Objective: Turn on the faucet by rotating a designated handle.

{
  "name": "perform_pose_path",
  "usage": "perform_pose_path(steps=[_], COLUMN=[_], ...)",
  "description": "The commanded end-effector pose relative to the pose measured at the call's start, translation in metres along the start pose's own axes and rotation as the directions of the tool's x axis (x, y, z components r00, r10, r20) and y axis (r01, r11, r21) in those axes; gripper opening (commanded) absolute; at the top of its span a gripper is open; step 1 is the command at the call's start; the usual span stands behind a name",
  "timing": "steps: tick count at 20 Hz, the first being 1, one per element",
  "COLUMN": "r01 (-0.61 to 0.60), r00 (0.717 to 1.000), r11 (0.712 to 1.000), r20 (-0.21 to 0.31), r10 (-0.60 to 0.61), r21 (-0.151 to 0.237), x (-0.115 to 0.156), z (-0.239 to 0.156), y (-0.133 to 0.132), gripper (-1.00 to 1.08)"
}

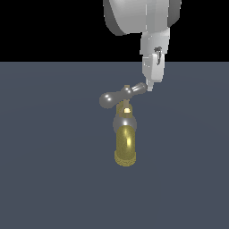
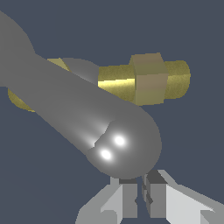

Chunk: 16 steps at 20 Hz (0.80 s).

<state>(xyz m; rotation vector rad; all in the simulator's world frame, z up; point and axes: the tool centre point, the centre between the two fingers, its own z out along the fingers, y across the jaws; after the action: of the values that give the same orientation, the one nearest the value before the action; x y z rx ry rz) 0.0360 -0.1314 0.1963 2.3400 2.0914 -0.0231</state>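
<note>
Exterior view: the faucet (image 1: 125,134) sits mid-floor on the dark grey surface (image 1: 44,179), its gold spout (image 1: 125,145) curving toward the camera. The handle (image 1: 121,95) lies across the top, tilted, one bulbous end low on the exterior view's left, the other raised on the right. The gripper (image 1: 150,87) comes down from above and meets that right end. In the wrist view the fingers (image 2: 122,199) sit nearly together just beside the handle's (image 2: 87,118) rounded end, clenched on nothing, with the gold body (image 2: 148,81) behind.
</note>
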Motion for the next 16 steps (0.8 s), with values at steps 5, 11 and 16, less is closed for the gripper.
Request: perform_pose_path(steps=[5, 11, 16], r01=[0.013, 0.032, 0.044], r00=[1.0, 0.999, 0.999], r11=[1.0, 0.999, 0.999], r20=[-0.003, -0.009, -0.012], r10=[-0.013, -0.032, -0.044], r21=[-0.002, -0.006, -0.008], x=[0.033, 0.084, 0.117], z=[-0.001, -0.003, -0.004], y=[0.004, 0.01, 0.013], gripper=[-1.0, -1.0, -1.0])
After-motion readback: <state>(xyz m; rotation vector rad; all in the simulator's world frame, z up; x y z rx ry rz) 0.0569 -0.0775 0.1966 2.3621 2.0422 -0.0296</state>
